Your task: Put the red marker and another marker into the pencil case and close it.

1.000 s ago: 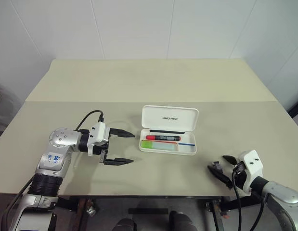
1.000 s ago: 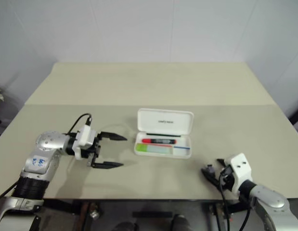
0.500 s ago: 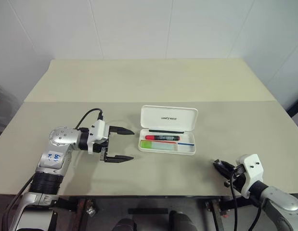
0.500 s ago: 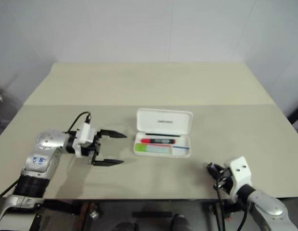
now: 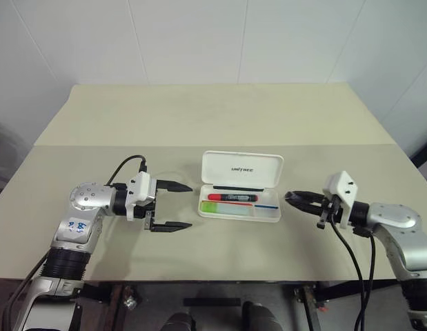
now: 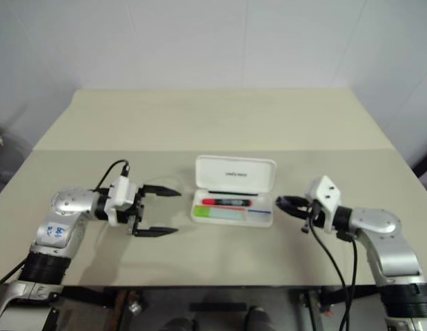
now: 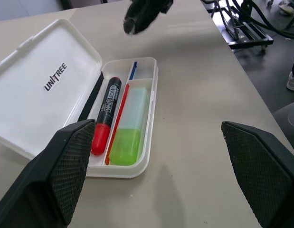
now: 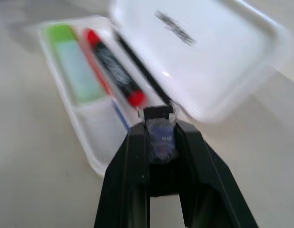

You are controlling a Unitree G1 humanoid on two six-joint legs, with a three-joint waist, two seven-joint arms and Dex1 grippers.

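Beige table (image 5: pixel 220 124), case loaded but lid up: both markers are in, closing is what I have left.

Largest first: the pencil case (image 5: pixel 242 169) sits mid-table, open, with the red marker (image 5: pixel 233 197) on the far side of its tray and the green highlighter (image 5: pixel 227 207) on the near side. My left gripper (image 5: pixel 169 206) hangs spread wide and empty, left of the case. My right gripper (image 5: pixel 293 197), just right of it, is pinched on a small dark object (image 8: pixel 160 137).

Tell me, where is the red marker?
The red marker lies inside the open pencil case at the table's middle, beside the green highlighter, between the two pincers.
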